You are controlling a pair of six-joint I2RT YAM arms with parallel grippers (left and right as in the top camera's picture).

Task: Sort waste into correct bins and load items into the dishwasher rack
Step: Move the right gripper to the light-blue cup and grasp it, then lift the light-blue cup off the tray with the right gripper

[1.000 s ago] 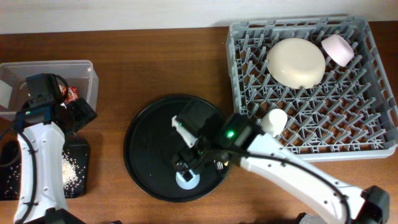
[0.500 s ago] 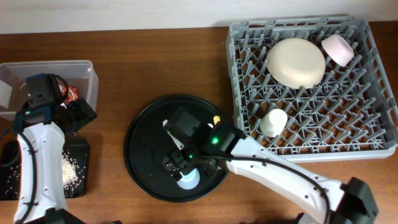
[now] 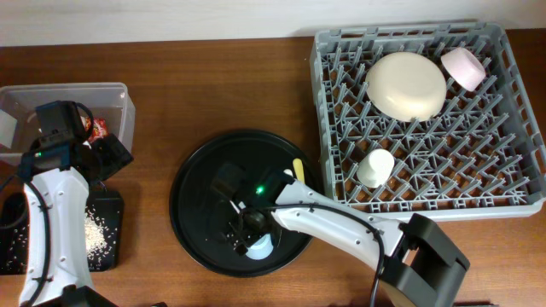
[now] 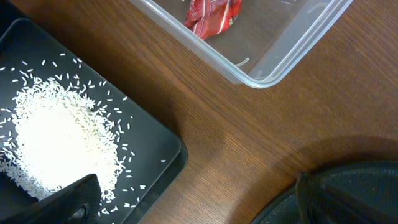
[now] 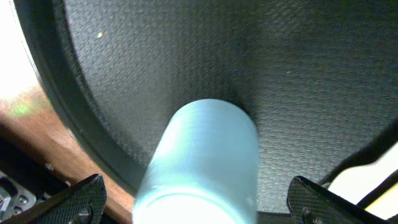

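Probably light, stiff, kinda slick: light blue cup (image 5: 205,155) standing on end near 5 o'clock of the round black tray (image 3: 196,188). Straddled by the right gripper (image 5: 196,194), jaws spread wide, nothing pinched; best squeezed gently mid-body. Left gripper (image 4: 196,196) spread too, empty.

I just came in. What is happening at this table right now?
The open right hand straddles the light blue cup on the round black tray, not yet gripping it. The left hand hovers open and empty between the clear box holding the red wrapper and the black tray of rice. The plate, pink bowl and white cup sit in the rack.
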